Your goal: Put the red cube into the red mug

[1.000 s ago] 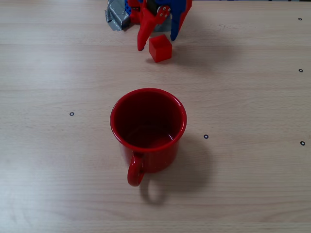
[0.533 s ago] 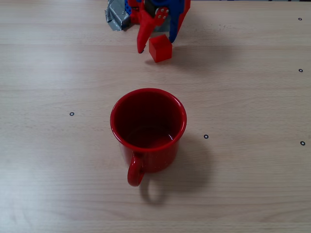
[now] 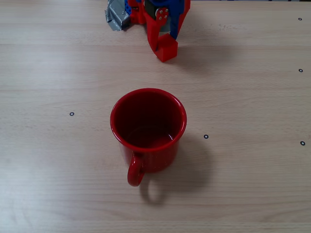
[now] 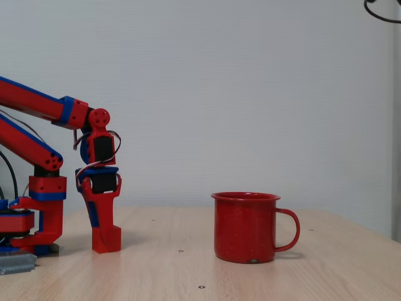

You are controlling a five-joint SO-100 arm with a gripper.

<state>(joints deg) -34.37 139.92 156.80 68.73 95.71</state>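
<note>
The red cube (image 3: 168, 51) rests on the wooden table at the far edge in a fixed view, low at the left in the other (image 4: 108, 241). My gripper (image 3: 164, 43) (image 4: 105, 227) points down over it and is shut on it, the red finger on its left face and the blue finger on its right. The red mug (image 3: 148, 121) stands upright in the middle of the table, nearer the camera than the cube, its handle toward the camera. From the side, the red mug (image 4: 245, 227) stands well to the right of the gripper. Nothing shows inside the mug.
The arm's red and blue base (image 4: 37, 216) stands at the left, with a grey block (image 3: 116, 18) beside it. Small black ring marks (image 3: 206, 136) dot the table. A dark cable (image 4: 382, 11) hangs at the top right corner.
The red finger has swung right and closed against the cube, which has shifted a little to the right. The mug has not moved.
</note>
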